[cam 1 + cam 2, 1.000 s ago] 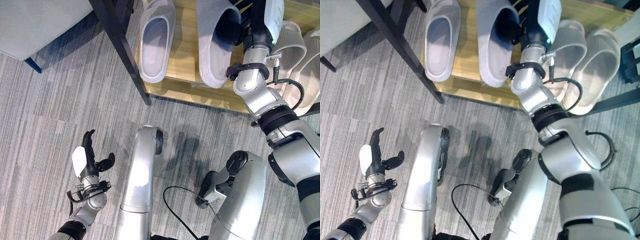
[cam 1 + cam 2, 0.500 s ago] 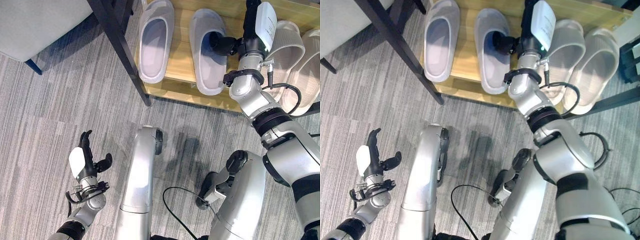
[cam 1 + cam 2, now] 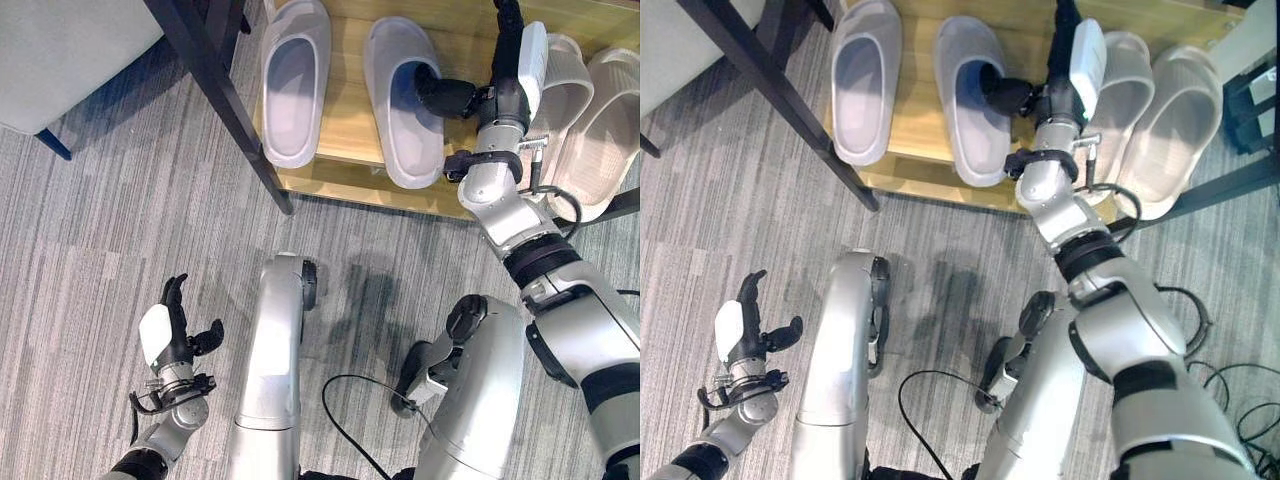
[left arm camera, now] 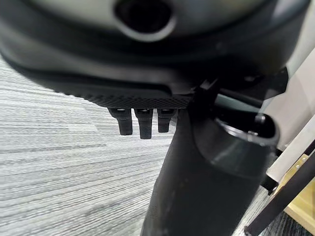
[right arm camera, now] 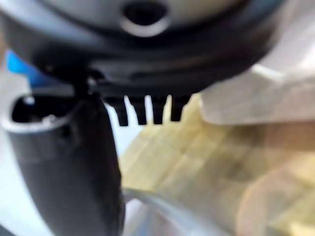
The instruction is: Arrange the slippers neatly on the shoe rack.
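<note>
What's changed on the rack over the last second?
The second grey slipper, held tilted up on its side by the right hand a second ago, now lies flat on the shoe rack beside the first grey slipper. The hand's thumb has stayed inside its opening. The beige slippers and the open left hand are unchanged.

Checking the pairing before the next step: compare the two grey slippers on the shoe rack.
The left grey slipper lies free, while the right grey slipper has the right robot hand's thumb in its opening. The left one sits farther back than the right one. Both lie flat, sole down, on the shoe rack.
</note>
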Controlling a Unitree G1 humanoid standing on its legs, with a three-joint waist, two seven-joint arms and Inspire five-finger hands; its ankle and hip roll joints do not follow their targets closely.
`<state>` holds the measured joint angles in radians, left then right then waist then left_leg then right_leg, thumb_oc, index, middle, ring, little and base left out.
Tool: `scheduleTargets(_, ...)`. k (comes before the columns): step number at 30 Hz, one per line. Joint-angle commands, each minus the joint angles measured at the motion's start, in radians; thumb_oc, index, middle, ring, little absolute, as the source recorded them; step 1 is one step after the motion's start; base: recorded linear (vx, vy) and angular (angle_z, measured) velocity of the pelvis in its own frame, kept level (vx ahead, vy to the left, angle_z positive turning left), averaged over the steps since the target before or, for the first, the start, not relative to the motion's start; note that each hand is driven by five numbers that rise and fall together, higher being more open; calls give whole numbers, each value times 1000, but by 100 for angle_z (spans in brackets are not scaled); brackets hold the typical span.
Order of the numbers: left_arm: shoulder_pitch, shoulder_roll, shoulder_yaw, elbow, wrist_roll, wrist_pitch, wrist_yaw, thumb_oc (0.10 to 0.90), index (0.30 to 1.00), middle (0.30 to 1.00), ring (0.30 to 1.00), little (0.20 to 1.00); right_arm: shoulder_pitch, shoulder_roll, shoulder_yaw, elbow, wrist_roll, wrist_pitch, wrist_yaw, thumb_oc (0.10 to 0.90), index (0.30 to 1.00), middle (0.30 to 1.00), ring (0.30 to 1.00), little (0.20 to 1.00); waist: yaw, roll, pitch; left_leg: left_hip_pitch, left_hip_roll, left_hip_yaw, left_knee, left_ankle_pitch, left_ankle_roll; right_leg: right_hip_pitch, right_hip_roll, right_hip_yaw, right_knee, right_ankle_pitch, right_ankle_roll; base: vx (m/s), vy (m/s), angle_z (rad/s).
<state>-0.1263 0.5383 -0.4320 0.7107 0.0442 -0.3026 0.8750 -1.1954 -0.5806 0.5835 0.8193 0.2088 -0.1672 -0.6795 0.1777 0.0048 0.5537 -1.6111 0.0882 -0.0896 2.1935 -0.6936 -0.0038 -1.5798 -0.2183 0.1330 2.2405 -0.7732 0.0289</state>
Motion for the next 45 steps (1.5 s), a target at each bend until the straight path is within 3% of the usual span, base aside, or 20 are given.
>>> scheduleTargets(1, 40, 43, -2, -37, 12, -32, 14, 800, 900, 900, 900, 900, -87, -70, -35, -146, 11, -135, -25, 800, 900, 900, 900, 900, 50, 12, -34, 41, 3, -17, 101, -175, 41, 10, 1, 50, 54, 19, -109, 0, 0, 0)
scheduleTargets(15, 38, 19, -19, 10, 19, -39, 0, 800, 900, 900, 900, 900, -39, -93, -56, -296, -11, -180, -8, 800, 900, 900, 900, 900, 41, 12, -34, 41, 6, -16, 100, -160, 37, 10, 0, 51, 59, 21, -111, 0, 0, 0)
scheduleTargets(21, 27, 27, -11, 38, -15, -40, -30, 800, 900, 900, 900, 900, -88, -88, 25, -220, -60, -104, 37, 800, 900, 900, 900, 900, 40, 14, -34, 41, 5, -25, 100, -151, 32, 10, 3, 46, 57, 22, -112, 0, 0, 0)
scheduleTargets(32, 23, 10, -26, 100, -6, -14, -51, 800, 900, 900, 900, 900, -120, -79, 70, -185, -59, -84, 75, 800, 900, 900, 900, 900, 30, 12, -34, 41, 6, -24, 98, -147, 27, 10, 3, 48, 58, 23, -109, 0, 0, 0)
scheduleTargets(39, 24, 0, -31, 101, 2, -7, -45, 800, 900, 900, 900, 900, -97, -70, 42, -287, 2, -148, 77, 800, 900, 900, 900, 900, 24, 14, -34, 41, 4, -21, 96, -146, 28, 10, 5, 45, 56, 24, -110, 0, 0, 0)
scheduleTargets(45, 21, -18, -28, 128, 5, -8, -26, 800, 900, 900, 900, 900, -62, -58, -11, -405, -40, -171, 33, 800, 900, 900, 900, 900, 18, 10, -34, 41, 3, -19, 101, -145, 29, 10, 11, 48, 63, 22, -109, 0, 0, 0)
